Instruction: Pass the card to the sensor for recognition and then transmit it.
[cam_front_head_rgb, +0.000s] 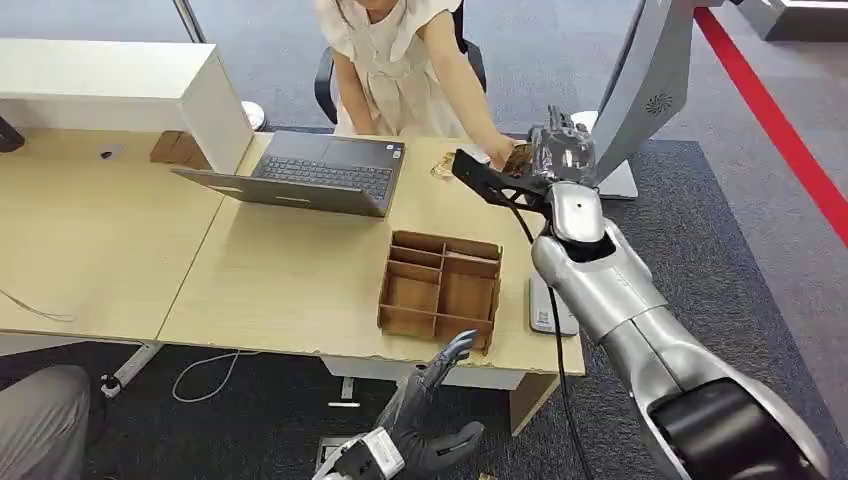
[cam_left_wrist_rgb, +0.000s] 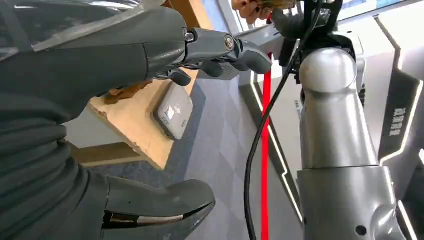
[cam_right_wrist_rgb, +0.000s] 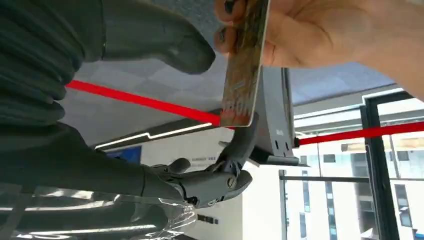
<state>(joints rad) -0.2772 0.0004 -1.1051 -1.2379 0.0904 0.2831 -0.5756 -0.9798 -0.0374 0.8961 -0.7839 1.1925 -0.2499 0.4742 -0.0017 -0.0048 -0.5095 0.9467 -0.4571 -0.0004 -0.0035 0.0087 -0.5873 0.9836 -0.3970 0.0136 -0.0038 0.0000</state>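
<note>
- Below the near table edge, on the robot's left: left hand (cam_front_head_rgb: 425, 420), fingers spread, holding nothing, well apart from the card and idle for this step.
- Just beyond the right hand's fingertips: a person's hand (cam_front_head_rgb: 495, 152), reaching over the far table edge and pinching one end of the card.
- Between the right hand's thumb (cam_right_wrist_rgb: 160, 37) and its fingers (cam_right_wrist_rgb: 243, 142): the card (cam_right_wrist_rgb: 243, 65), seen nearly edge-on. Its long axis spans the gap from thumb side to finger side. One short end sits in the person's fingers; the other meets a robot fingertip.
- Back toward the right forearm, on the table's near corner: the grey card sensor (cam_front_head_rgb: 545, 305), well apart from the card.
- At the far table edge: right hand (cam_front_head_rgb: 562, 148), arm stretched out. One fingertip touches the card and the thumb looks clear of it, so whether it grips cannot be told.
- Handling note, as a judgement: this looks like the handover. Hold the arm steady, let go only once the person's pinch carries the card, and spread the fingers away from its faces without dragging.
</note>
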